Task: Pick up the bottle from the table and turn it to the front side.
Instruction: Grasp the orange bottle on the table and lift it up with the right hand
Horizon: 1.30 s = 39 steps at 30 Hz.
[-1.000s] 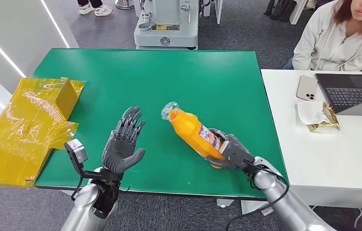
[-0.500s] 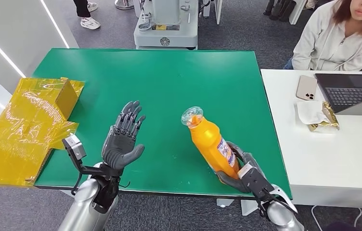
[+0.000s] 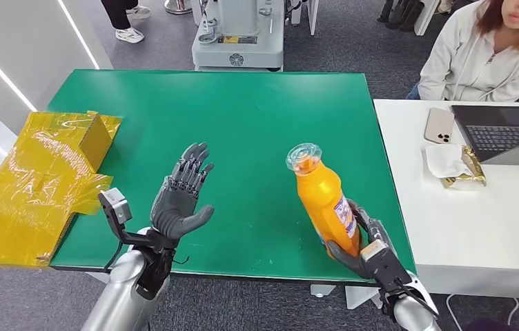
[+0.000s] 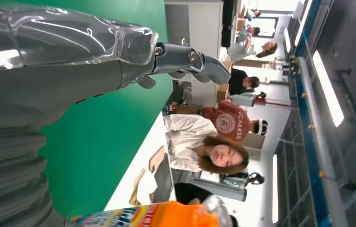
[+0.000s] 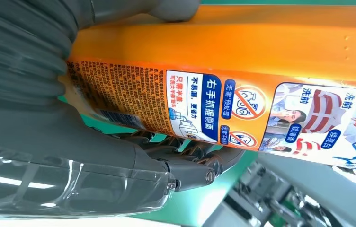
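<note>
Head view: an orange bottle (image 3: 324,202) w/ a clear cap is held by the right hand (image 3: 367,252) near the front-right edge of the green table (image 3: 243,110). The hand's fingers wrap the bottle's lower end; the bottle stands nearly upright, cap tilted slightly toward the table's middle and away from the robot, body lifted above the table surface. A blue-and-white label faces right.

The left hand (image 3: 177,200) hovers over the table's front-left part, palm up-ish, fingers spread, holding nothing, well apart from the bottle.

A box wrapped in yellow tape lies at the table's left edge. A white desk (image 3: 477,227) on the right carries a phone (image 3: 439,125) and laptop (image 3: 502,134); a person (image 3: 484,52) sits behind it.

Right wrist view adds detail: the label's print, Chinese text w/ small pictures, and dark fingers (image 5: 185,151) curled round the bottle's side.

Left wrist view: the bottle's cap end at the frame edge, plus more people further back in the room.
</note>
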Available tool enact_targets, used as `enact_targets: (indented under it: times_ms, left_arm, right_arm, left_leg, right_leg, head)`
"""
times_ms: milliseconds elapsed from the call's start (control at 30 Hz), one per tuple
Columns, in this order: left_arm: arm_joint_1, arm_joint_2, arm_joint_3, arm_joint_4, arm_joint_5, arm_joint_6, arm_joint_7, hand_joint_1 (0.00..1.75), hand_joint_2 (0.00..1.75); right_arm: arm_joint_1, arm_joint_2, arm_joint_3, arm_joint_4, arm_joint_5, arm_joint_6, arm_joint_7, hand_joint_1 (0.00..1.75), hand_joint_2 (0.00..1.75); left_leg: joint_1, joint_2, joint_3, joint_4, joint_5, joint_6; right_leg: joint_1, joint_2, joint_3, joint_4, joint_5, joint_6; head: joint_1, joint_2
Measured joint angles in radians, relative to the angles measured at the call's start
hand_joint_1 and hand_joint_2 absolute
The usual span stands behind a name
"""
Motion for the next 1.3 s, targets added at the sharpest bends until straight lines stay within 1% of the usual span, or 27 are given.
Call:
enact_targets:
  times_ms: [133, 333, 533, 700, 867, 1100, 1200, 1300]
  left_arm:
    - [-0.053, 0.005, -0.004, 0.045, -0.020, -0.010, 0.032, 0.00, 1.75]
    - [-0.140, 0.015, -0.016, 0.112, -0.041, -0.033, 0.078, 0.00, 1.75]
    - [-0.242, 0.022, -0.045, 0.192, -0.044, -0.050, 0.087, 0.00, 1.75]
    - [-0.280, 0.023, -0.067, 0.229, -0.041, -0.049, 0.088, 0.00, 1.75]
    - [-0.335, 0.016, -0.091, 0.258, -0.020, -0.049, 0.108, 0.00, 1.75]
    - [-0.435, -0.022, -0.106, 0.281, 0.026, -0.047, 0.157, 0.00, 1.75]
    - [-0.462, -0.036, -0.108, 0.288, 0.035, -0.047, 0.164, 0.00, 1.75]
    - [-0.473, -0.040, -0.109, 0.293, 0.037, -0.047, 0.167, 0.00, 1.75]
  right_arm:
    - [-0.020, 0.023, -0.026, -0.010, -0.006, -0.029, -0.018, 1.75, 1.75]
    - [-0.119, 0.060, -0.039, 0.004, -0.008, -0.046, -0.041, 1.75, 1.75]
    - [-0.227, 0.083, -0.025, 0.064, -0.053, -0.060, -0.084, 1.75, 1.75]
    - [-0.280, 0.096, -0.007, 0.113, -0.060, -0.061, -0.088, 1.75, 1.75]
    - [-0.371, 0.126, 0.034, 0.229, -0.062, -0.076, -0.093, 1.75, 1.75]
    - [-0.492, 0.208, 0.089, 0.408, -0.060, -0.096, -0.119, 1.75, 1.75]
    - [-0.524, 0.234, 0.103, 0.457, -0.060, -0.099, -0.123, 1.75, 1.75]
    - [-0.541, 0.246, 0.109, 0.488, -0.060, -0.101, -0.124, 1.75, 1.75]
  left_leg:
    - [0.000, 0.000, 0.000, 0.000, 0.001, 0.000]
    - [0.000, 0.001, 0.000, 0.000, 0.001, 0.000]
    - [0.000, 0.001, 0.000, 0.000, 0.001, 0.000]
    - [0.000, 0.001, 0.000, 0.000, 0.001, 0.000]
    - [0.000, 0.001, 0.000, 0.000, 0.002, 0.000]
    - [0.000, 0.001, 0.000, 0.000, 0.003, 0.000]
    - [0.000, 0.001, 0.000, 0.000, 0.003, 0.000]
    - [0.000, 0.000, 0.000, 0.000, 0.003, 0.000]
  right_leg:
    - [0.000, 0.000, 0.000, 0.000, 0.000, 0.000]
    - [0.000, 0.001, 0.000, 0.001, 0.001, -0.001]
    - [0.000, 0.001, 0.000, 0.001, 0.001, -0.001]
    - [0.000, 0.001, 0.000, 0.001, 0.001, -0.001]
    - [0.000, 0.002, -0.001, 0.001, 0.001, -0.001]
    - [0.000, 0.001, -0.001, 0.002, 0.002, -0.001]
    - [0.000, 0.001, -0.001, 0.002, 0.002, -0.001]
    - [0.000, 0.001, -0.001, 0.002, 0.002, -0.001]
  head:
    - [0.000, 0.000]
    - [0.000, 0.000]
    - [0.000, 0.000]
    - [0.000, 0.000]
    - [0.000, 0.000]
    - [0.000, 0.000]
    - [0.000, 0.000]
    - [0.000, 0.000]
